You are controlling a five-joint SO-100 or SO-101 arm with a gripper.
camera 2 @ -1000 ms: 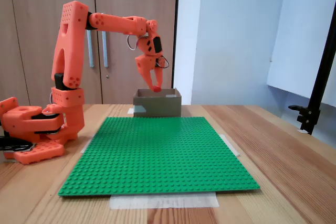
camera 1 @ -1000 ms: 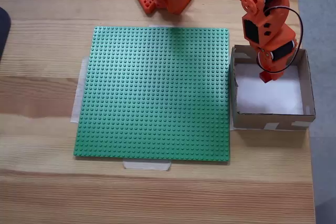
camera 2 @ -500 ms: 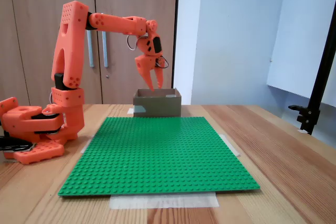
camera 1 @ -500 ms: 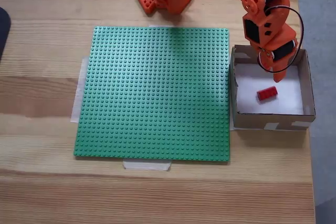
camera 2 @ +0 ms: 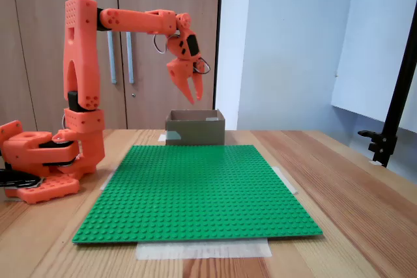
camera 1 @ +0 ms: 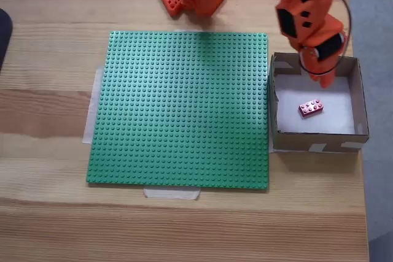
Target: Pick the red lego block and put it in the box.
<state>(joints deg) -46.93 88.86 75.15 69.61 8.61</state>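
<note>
The red lego block lies studs up on the white bottom of the box, near its middle, in a fixed view from above. From the side, in the other fixed view, the box stands at the far edge of the green baseplate and its walls hide the block. My orange gripper hangs over the box's far part, above the block and apart from it. In the side view the gripper is well above the box rim, open, with nothing between its fingers.
A large green studded baseplate is taped to the wooden table left of the box. The arm's orange base stands at the table's far side in the top view. A black stand rises at the right of the side view.
The gripper opened and let go of the red block, which dropped onto the box's bottom and settled studs up. The arm then rose away from the box.
</note>
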